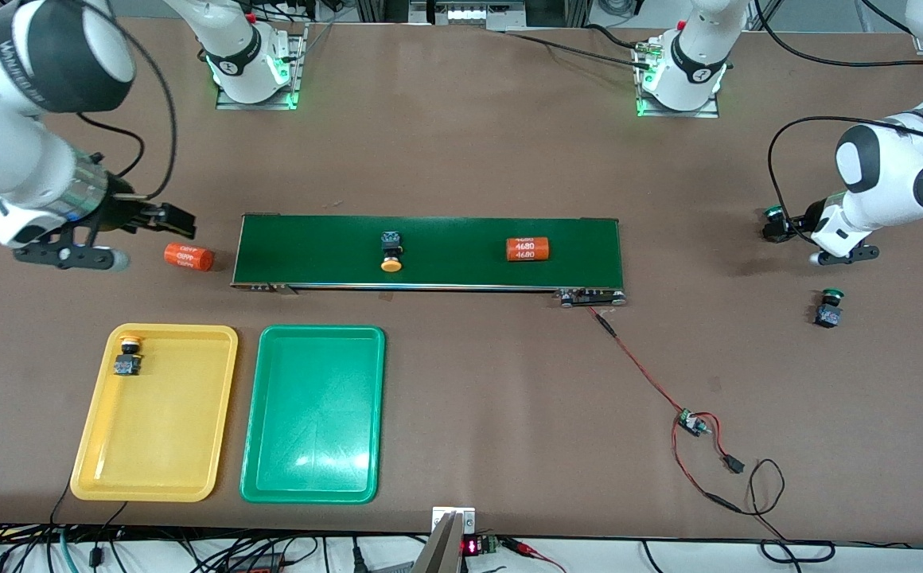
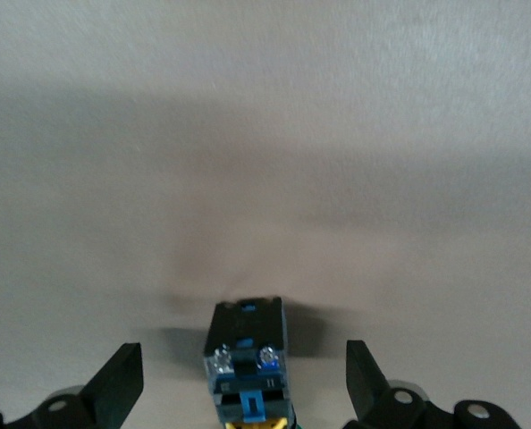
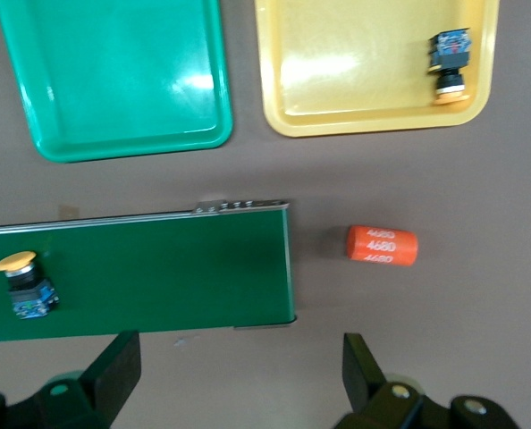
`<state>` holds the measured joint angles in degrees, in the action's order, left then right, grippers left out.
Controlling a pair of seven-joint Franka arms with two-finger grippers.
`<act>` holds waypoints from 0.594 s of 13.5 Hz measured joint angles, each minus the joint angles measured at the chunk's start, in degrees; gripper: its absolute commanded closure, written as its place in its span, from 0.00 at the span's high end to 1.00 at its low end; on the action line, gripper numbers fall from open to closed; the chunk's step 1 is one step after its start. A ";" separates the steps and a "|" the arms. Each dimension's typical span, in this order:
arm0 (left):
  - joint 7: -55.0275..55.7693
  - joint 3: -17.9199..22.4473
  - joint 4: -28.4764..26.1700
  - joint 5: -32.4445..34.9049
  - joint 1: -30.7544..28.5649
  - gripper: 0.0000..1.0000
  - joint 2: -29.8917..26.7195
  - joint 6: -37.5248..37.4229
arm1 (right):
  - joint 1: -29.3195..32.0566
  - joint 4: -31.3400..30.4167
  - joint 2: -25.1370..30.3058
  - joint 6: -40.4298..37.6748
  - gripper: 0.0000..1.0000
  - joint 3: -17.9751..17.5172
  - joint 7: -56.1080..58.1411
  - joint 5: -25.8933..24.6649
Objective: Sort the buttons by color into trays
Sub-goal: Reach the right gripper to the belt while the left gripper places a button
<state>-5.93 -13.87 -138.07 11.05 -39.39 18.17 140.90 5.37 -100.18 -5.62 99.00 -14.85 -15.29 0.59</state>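
The right gripper (image 1: pixel 115 239) hangs wide open and empty above bare table beside the belt's (image 1: pixel 430 253) end, over a spot next to an orange cylinder (image 1: pixel 188 256). Below it in the front view lie the yellow tray (image 1: pixel 191 469), with one yellow button (image 1: pixel 128 356) in its corner, and the bare green tray (image 1: pixel 314 485). On the belt lies a second yellow button (image 1: pixel 391 251) and another cylinder (image 1: pixel 527 249).

The left gripper (image 1: pixel 796 227) stands low at its end of the table, jaws spread around a button (image 2: pixel 248 362) without pinching it; a green button (image 1: pixel 828 308) lies close by.

The buttons look light, rigid and boxy; the flat dark body probably gives surer hold than the round, slick cap.

Only the left wrist view shows the gap between fingers (image 2: pixel 113 389) and body; only the front view shows that button's green cap.
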 measured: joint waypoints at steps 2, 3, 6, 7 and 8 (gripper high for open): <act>0.00 -0.01 -0.92 0.00 0.00 0.47 0.06 -0.04 | -0.19 -1.61 0.87 1.59 1.00 -1.92 -2.80 0.01; 0.00 -0.01 -1.19 0.00 0.00 0.29 0.06 -0.04 | -0.23 -2.69 1.28 2.89 1.00 -2.93 -4.30 0.02; 0.02 -0.08 -1.14 0.00 0.09 0.00 -0.53 -1.29 | -0.31 -5.70 1.94 6.54 1.00 -6.17 -8.23 0.04; 0.02 -0.11 -1.05 0.00 0.35 0.00 -0.62 -2.24 | -0.34 -6.44 1.97 7.61 1.00 -7.42 -9.72 0.05; 0.02 -0.18 -0.99 0.00 0.76 0.00 -0.63 -2.87 | -0.37 -7.27 2.01 8.71 1.00 -8.65 -10.99 0.05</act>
<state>-5.91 -14.05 -139.06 11.05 -38.63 17.54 138.03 5.00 -107.45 -3.61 107.71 -23.50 -26.28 0.64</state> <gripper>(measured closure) 0.678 0.000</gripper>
